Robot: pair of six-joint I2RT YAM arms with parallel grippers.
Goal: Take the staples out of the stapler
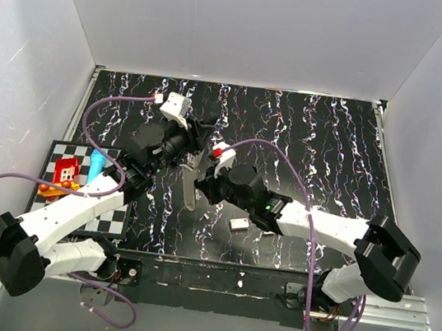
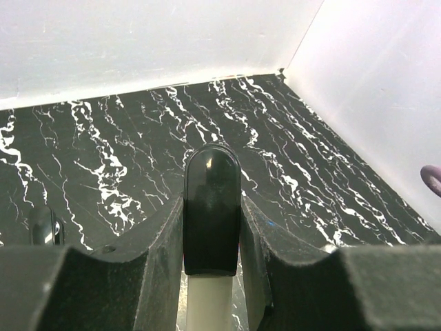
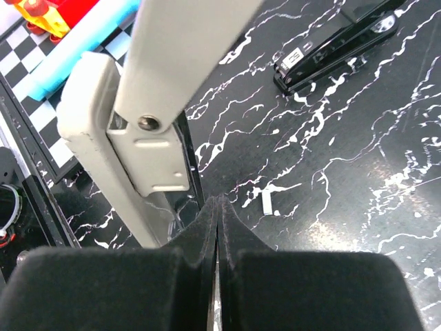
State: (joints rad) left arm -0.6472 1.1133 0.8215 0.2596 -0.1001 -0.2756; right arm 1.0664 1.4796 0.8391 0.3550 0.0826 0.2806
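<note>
Left wrist: left jaws clamp stapler (image 2: 211, 207), lower part cut off; right jaws pressed together.

Left fingers (image 2: 158, 262) clamp the stapler (image 2: 211, 207); right fingers (image 3: 238, 241) are pressed together.

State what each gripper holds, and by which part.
Left gripper clamps the slim grey-and-black stapler by its rounded dark end; right gripper is shut, holding nothing visible.
</note>
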